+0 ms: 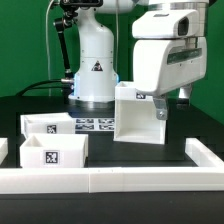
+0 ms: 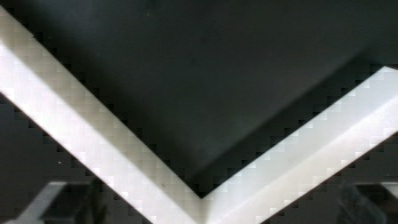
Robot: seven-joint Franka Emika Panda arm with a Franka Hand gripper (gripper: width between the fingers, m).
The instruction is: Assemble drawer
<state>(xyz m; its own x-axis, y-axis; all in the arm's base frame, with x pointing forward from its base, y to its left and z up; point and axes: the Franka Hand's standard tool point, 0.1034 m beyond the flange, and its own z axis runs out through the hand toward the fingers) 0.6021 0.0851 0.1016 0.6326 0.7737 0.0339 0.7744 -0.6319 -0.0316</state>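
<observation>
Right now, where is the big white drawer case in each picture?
Exterior view: the drawer case stands toward the exterior view's right, under the gripper.
Wrist view: it is not in view; the white frame's bars form a V across the picture.
Shared landmark: the gripper's fingers, dim either side of the V's tip.

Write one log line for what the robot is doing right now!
gripper: open, near white frame's corner | near tray, far tray: loose, outside case | step: trays not yet in
</observation>
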